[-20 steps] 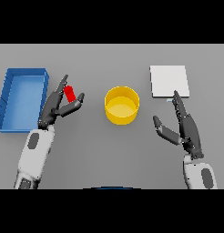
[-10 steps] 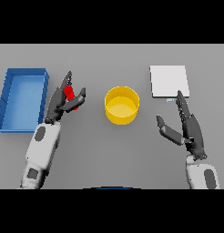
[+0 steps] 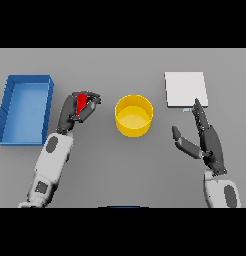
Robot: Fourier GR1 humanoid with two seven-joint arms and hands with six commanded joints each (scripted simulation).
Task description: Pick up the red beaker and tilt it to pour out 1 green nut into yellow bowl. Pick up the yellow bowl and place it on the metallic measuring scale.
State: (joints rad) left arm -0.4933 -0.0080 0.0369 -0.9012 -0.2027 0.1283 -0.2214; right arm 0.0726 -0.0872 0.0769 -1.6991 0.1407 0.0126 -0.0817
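Note:
The red beaker [image 3: 81,102] stands left of the yellow bowl [image 3: 134,116], and my left hand [image 3: 75,112] has its fingers and thumb curled round it, hiding part of it. The bowl sits at the table's middle, a short gap to the right of that hand. No green nut shows. The metallic scale [image 3: 185,89] is a pale square plate at the back right. My right hand [image 3: 207,141] hangs open in front of the scale, fingers straight and pointing away from me.
A blue tray [image 3: 9,101] lies at the far left, just beyond my left arm. Bare grey table separates the bowl from the scale.
My left hand has closed its fingers round the red beaker, which still shows in part. The right hand has held its place.

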